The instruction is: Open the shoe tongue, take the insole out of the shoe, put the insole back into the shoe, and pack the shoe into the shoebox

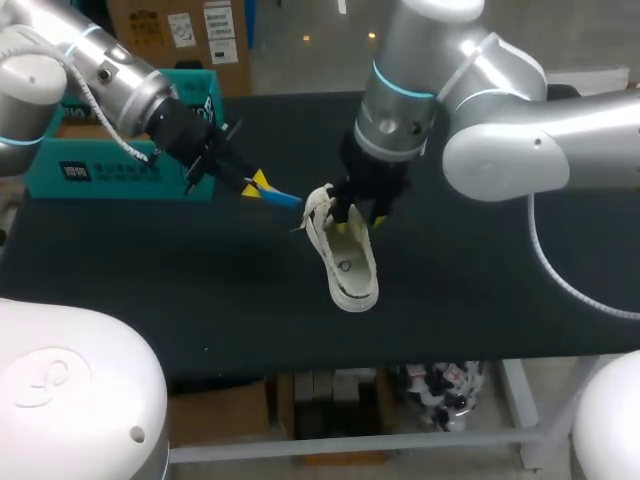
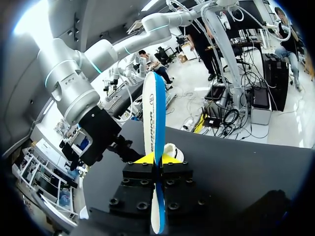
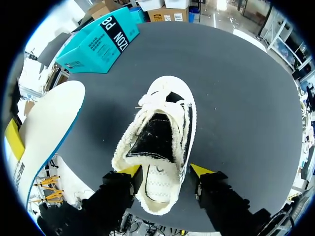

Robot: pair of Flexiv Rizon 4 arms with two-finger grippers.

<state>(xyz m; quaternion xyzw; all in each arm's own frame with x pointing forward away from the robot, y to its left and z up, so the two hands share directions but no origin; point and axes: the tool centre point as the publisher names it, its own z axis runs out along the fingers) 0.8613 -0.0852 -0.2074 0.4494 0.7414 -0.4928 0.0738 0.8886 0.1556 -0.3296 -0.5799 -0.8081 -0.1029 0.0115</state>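
Evidently light and thin, the insole [image 2: 154, 113] stood on edge in the left gripper [image 2: 158, 159], which was clamped on its lower part from both sides. Most of its length rose free ahead of that gripper. It looked like soft foam, white on one face and blue on the other, with a smooth rounded outline. I judged that it would bend easily and could flop when held so near one end. A hold closer to the middle would probably guide it better.

The shoe [image 3: 162, 128] lay on its sole under the right gripper [image 3: 166, 171], which was over the mouth by the tongue. Whether that gripper really pressed the shoe from two sides, I could not tell. It was a low white canvas sneaker with a fleecy collar, white laces and a rubber sole with a dark stripe. Its dark mouth gaped just under the right gripper. The upper seemed soft and likely to collapse, so the firmer heel and sole seemed the better places to take it.

The teal cardboard shoebox [image 1: 120, 160] stood behind the left gripper, well apart from the shoe. All rested on a dark matte table [image 1: 150, 290].
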